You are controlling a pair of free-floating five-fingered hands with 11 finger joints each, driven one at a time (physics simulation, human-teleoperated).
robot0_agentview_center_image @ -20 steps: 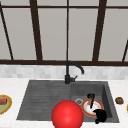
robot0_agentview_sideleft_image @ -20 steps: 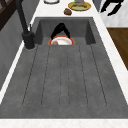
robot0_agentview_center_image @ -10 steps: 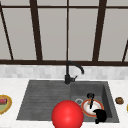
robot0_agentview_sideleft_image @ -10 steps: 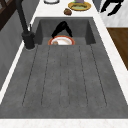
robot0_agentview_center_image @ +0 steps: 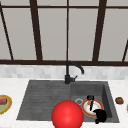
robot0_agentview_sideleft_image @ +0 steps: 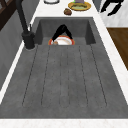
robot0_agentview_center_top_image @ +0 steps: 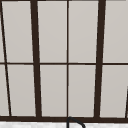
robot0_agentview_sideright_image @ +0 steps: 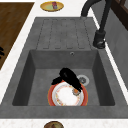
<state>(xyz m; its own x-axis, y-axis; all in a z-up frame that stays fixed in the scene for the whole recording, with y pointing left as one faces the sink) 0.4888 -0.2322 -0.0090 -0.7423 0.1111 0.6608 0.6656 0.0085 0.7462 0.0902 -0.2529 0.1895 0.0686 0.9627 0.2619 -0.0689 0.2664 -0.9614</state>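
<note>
Plate [robot0_agentview_sideright_image: 65,96] white, orange-rimmed, flat in sink basin [robot0_agentview_sideright_image: 40,75], hand [robot0_agentview_sideright_image: 71,78] over it

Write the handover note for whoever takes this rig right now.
One hand reaches down into the sink basin and lies across the orange-rimmed plate.
The other hand hangs in the air off the counter's front edge.
The plate lies flat on the basin floor beside the drain, not lifted.
A red ball shows in the foreground of the front view.
</note>
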